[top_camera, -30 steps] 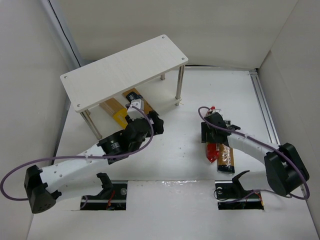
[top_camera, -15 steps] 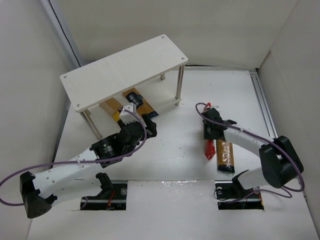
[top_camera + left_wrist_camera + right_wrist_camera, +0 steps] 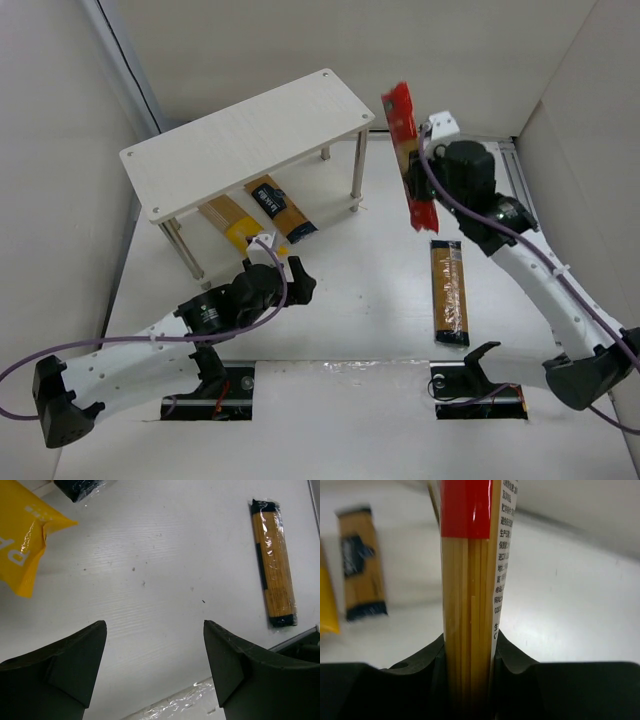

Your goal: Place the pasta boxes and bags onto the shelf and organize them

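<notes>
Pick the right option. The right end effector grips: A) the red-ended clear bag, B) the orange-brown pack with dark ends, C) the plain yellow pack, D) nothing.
A: the right end effector is shut on the red-ended clear bag, its spaghetti pinched between both fingers in the right wrist view.

My left gripper [image 3: 155, 647] is hanging open over bare table [image 3: 150, 580]; the orange-brown pack [image 3: 274, 565] is lying well off to its right. The yellow pack [image 3: 232, 222] and golden-brown pack [image 3: 280, 207] are occupying the space under the shelf [image 3: 230, 140], whose top is lying unobstructed. The red-ended bag [image 3: 400, 115] is hanging in my right gripper [image 3: 469, 670] beside the shelf's right end.
</notes>
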`<state>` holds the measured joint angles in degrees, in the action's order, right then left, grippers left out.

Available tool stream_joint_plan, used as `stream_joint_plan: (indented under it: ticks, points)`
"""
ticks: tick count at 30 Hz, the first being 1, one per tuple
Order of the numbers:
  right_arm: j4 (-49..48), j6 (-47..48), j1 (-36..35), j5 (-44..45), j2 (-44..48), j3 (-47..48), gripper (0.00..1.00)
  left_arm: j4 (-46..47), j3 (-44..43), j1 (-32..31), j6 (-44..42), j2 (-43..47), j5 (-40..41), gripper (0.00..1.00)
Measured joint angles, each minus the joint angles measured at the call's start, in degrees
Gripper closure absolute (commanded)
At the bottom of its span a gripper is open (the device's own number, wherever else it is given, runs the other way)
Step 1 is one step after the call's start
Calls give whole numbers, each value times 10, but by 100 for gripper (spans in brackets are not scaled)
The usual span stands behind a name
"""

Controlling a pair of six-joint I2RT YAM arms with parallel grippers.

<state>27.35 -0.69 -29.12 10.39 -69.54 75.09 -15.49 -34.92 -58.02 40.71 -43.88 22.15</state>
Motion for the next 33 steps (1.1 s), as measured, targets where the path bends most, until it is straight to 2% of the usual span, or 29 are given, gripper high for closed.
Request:
stream_joint_plan:
  ticks: [6, 13, 17, 22, 23, 28, 33]
  points:
    - [-1, 49, -5, -52, -72, 219, 100, 21, 15, 0, -5, 24, -25, 25]
    - [30, 77, -23, -183, -278, 462, 100, 42, 16, 0, -16, 8, -40, 25]
    - [35, 57, -59, -274, -397, 571, 100, 55, 23, 0, -18, 3, -42, 25]
    - [-27, -51, -122, -358, -449, 596, 97, 61, 39, 0, -19, 3, -42, 25]
    - [-47, -70, -134, -364, -457, 600, 100, 63, 42, 0, -19, 4, -43, 25]
    - [-141, -177, -189, -374, -529, 647, 100, 71, 63, 0, -18, 21, -61, 25]
    - [-198, -279, -203, -379, -583, 685, 100, 73, 76, 0, -12, 35, -70, 25]
